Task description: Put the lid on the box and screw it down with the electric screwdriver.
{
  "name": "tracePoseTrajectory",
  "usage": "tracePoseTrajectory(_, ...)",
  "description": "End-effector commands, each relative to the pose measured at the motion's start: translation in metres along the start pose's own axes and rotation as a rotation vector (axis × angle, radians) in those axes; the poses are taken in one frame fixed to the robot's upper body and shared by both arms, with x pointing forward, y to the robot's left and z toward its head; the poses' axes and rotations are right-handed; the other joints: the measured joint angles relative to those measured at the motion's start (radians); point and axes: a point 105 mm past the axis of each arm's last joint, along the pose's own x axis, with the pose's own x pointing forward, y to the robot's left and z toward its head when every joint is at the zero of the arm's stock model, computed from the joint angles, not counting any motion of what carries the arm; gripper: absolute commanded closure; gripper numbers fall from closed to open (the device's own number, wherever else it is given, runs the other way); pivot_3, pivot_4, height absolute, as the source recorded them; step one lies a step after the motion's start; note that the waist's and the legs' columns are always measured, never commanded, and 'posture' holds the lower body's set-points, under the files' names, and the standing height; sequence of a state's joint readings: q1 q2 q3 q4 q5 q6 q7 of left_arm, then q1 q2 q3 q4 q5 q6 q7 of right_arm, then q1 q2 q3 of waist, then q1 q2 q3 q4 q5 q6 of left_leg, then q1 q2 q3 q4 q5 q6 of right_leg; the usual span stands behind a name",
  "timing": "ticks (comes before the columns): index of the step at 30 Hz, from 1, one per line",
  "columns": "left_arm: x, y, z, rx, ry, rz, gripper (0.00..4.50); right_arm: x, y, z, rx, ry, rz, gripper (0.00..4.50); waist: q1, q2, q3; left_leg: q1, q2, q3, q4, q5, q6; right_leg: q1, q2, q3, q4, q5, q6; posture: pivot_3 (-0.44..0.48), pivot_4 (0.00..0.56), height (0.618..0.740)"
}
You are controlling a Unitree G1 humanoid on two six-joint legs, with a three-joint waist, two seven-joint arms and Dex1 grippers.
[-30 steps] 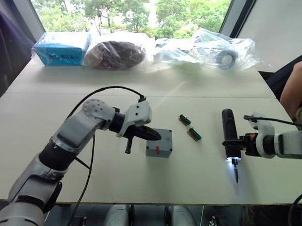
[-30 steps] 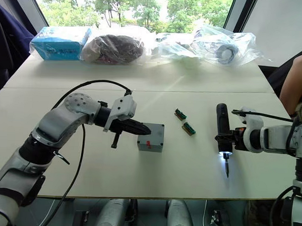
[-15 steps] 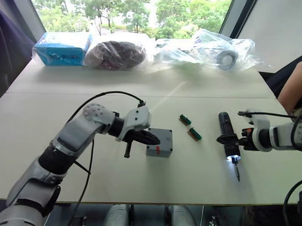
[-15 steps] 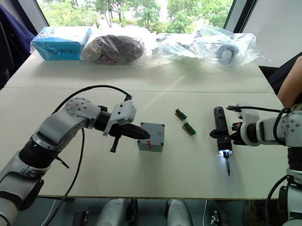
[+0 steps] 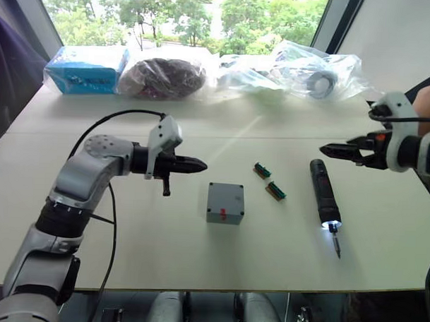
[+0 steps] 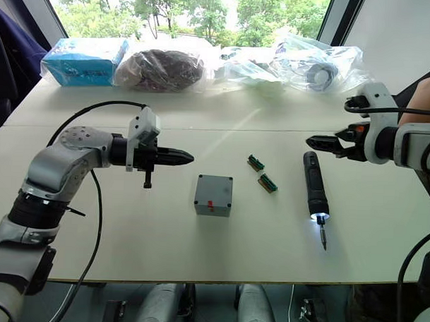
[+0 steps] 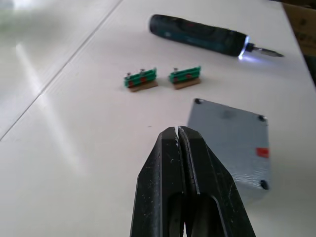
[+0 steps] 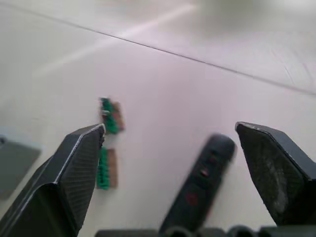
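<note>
The square grey box (image 5: 225, 202), lid screwed flat, sits between the pressed-together left gripper (image 5: 199, 165) and the black cylindrical electric screwdriver (image 5: 325, 196), right gripper (image 8: 170, 133) spread.

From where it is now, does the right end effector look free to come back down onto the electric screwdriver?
Probably yes. The right end effector is open and raised just beyond the electric screwdriver, which lies alone on the table; nothing stands between them.

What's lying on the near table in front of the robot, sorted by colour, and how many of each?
Grey: 1, the closed box
Black: 1, the electric screwdriver
Green: 2, small pieces
Total: 4
</note>
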State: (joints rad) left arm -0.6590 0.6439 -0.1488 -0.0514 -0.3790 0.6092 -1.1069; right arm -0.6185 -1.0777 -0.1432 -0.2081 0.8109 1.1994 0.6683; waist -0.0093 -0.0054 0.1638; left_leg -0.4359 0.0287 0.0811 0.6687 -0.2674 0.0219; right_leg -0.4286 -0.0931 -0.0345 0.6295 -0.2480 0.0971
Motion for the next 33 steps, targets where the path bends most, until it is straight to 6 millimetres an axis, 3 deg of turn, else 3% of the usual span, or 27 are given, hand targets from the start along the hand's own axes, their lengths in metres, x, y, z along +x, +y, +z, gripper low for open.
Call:
tracePoseTrajectory(1, 0.004, -0.003, -0.029, 0.034, 0.117, 0.027, 4.50, 0.012, 0.065, -0.021, -0.204, 0.028, 0.260, 0.01, 0.004, 0.000, 0.000, 0.000, 0.000, 0.000, 0.000, 0.000, 0.000, 0.000, 0.000, 0.000, 0.000, 0.000, 0.000, 0.000, 0.150, 0.740)
tracePoseTrajectory(4, 0.005, -0.004, -0.053, 0.082, 0.225, 0.036, 4.50, 0.021, 0.091, -0.056, -0.300, 0.111, 0.345, 0.01, 0.007, 0.000, 0.000, 0.000, 0.000, 0.000, 0.001, 0.001, -0.001, 0.001, -0.001, 0.000, 0.001, 0.000, 0.000, 0.000, 0.150, 0.740)
tracePoseTrajectory(9, 0.017, -0.001, -0.068, 0.109, 0.252, 0.052, 4.50, 0.043, 0.105, -0.085, -0.322, 0.134, 0.358, 0.01, 0.016, 0.000, 0.000, 0.000, 0.001, 0.000, 0.010, 0.001, -0.001, 0.003, 0.000, 0.000, 0.002, 0.000, -0.001, 0.000, 0.150, 0.740)
tracePoseTrajectory(16, 0.035, -0.017, -0.051, 0.075, 0.149, -0.020, 4.50, 0.063, 0.112, -0.090, -0.316, 0.124, 0.368, 0.01, 0.022, -0.001, 0.000, -0.001, 0.002, 0.000, 0.014, 0.000, -0.001, 0.004, 0.000, 0.000, 0.002, 0.001, -0.001, 0.000, 0.150, 0.740)
tracePoseTrajectory(24, 0.056, -0.023, -0.045, 0.103, 0.114, -0.091, 4.50, 0.066, 0.134, -0.085, -0.258, 0.095, 0.477, 0.01, 0.024, -0.001, 0.000, -0.001, 0.001, 0.000, 0.014, 0.000, -0.001, 0.004, 0.000, 0.000, 0.003, 0.001, -0.001, 0.000, 0.150, 0.740)
tracePoseTrajectory(29, 0.064, -0.017, -0.044, 0.113, 0.110, -0.114, 4.50, 0.063, 0.147, -0.081, -0.223, 0.087, 0.551, 0.01, 0.022, -0.001, 0.000, -0.001, 0.001, 0.000, 0.014, 0.000, -0.001, 0.004, 0.000, 0.000, 0.003, 0.001, -0.001, 0.000, 0.150, 0.740)
tracePoseTrajectory(33, 0.061, -0.003, -0.045, 0.138, 0.127, -0.063, 4.50, 0.059, 0.144, -0.080, -0.224, 0.091, 0.532, 0.01, 0.022, -0.001, 0.000, -0.001, 0.001, 0.000, 0.014, 0.000, -0.001, 0.004, 0.001, 0.000, 0.003, 0.001, -0.001, 0.000, 0.150, 0.740)
